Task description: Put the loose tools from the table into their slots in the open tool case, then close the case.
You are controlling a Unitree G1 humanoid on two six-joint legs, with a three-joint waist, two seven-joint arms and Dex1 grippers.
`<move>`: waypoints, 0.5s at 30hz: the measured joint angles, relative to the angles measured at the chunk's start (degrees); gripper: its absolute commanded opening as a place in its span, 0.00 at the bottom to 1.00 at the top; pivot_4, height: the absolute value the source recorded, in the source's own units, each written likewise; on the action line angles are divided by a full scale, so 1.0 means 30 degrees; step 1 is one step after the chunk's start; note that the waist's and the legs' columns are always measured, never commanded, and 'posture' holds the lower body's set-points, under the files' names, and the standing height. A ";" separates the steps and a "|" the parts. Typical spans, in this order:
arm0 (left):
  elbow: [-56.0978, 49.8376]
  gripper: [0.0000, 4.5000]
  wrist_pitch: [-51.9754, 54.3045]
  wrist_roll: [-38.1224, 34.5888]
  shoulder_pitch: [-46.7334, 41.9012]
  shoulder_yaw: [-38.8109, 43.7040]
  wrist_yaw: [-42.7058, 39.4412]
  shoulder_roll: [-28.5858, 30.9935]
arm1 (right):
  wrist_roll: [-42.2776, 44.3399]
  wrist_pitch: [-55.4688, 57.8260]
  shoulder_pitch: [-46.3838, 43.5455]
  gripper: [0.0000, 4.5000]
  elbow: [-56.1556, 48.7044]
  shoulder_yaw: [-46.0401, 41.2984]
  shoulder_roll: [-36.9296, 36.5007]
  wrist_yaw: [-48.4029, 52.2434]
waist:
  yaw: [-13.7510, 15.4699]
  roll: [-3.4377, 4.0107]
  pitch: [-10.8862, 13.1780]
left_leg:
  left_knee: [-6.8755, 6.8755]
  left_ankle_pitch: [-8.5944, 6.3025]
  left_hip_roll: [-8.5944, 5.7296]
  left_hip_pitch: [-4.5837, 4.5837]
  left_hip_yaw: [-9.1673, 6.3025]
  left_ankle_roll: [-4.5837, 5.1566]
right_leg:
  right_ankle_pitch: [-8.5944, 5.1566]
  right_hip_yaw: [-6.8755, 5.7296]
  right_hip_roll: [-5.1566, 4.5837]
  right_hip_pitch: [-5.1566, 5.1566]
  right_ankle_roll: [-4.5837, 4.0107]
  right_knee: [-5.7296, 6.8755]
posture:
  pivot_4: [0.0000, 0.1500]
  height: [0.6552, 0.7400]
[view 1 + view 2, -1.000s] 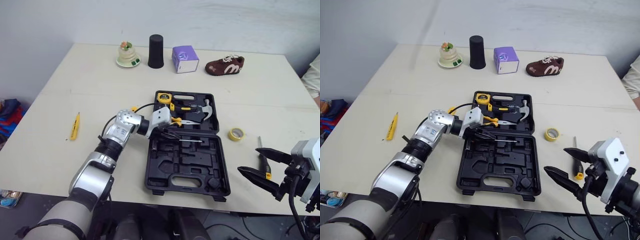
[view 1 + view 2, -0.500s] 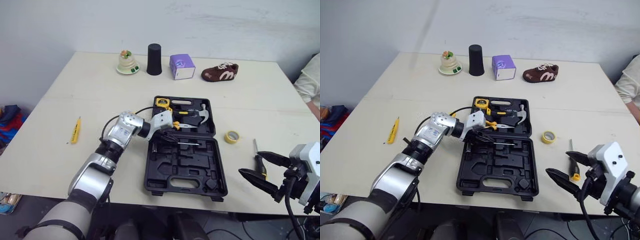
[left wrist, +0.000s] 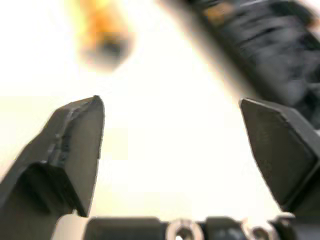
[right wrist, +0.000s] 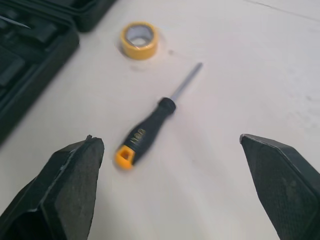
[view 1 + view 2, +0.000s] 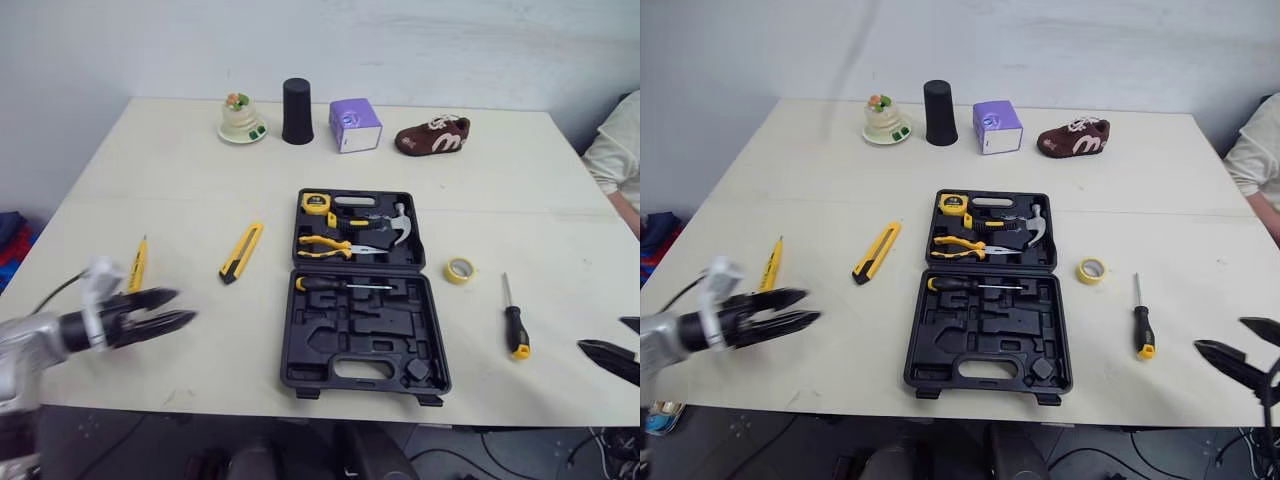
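Four loose items: a utility knife [image 5: 241,252], a pen-shaped tool [image 5: 137,265], a black-handled screwdriver [image 5: 514,322] and a tape roll [image 5: 460,270] lay on the surface [image 5: 200,180], all outside the tool case [image 5: 370,325].
Tool case: lay open and flat in the middle of the surface, with the lid half on the far side and the handle half toward the robot.
Lid half: held a tape measure [image 5: 316,203], pliers [image 5: 322,246] and a hammer [image 5: 398,222].
Near half: a slim screwdriver [image 5: 345,285] lay across its far row.
Utility knife: yellow, lay at an angle to the left of the case, near it but apart.
Pen-shaped tool: yellow, lay farther left, near the left pincer.
Black-handled screwdriver: lay right of the case, shaft pointing away from the robot, yellow end toward it.
Tape roll: yellow, lay between that screwdriver and the case, touching neither.
Left pincer [image 5: 180,307]: hung low at the near left of the surface, fingers spread wide and holding nothing.
Right pincer [image 5: 1220,334]: hung at the near right corner, fingers wide apart and holding nothing, the black-handled screwdriver ahead of it.
Far edge: a small figurine [image 5: 240,115], a black cup [image 5: 296,110], a purple box [image 5: 355,125] and a brown shoe [image 5: 432,137] stood in a row.
Right side: a person's sleeve [image 5: 615,150] showed beyond the surface.
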 measured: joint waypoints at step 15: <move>0.2755 0.99 -0.3117 -0.0188 0.1810 0.3511 0.2635 0.0718 | -0.2523 -0.2131 -0.3946 1.00 0.6324 0.2126 -0.2075 0.2317 | 0.0146 0.0016 0.0040 | -0.0128 -0.0152 0.0019 -0.0021 -0.0048 -0.0092 | -0.0024 -0.0151 -0.0043 0.0030 -0.0147 -0.0163 | 1.00 0.93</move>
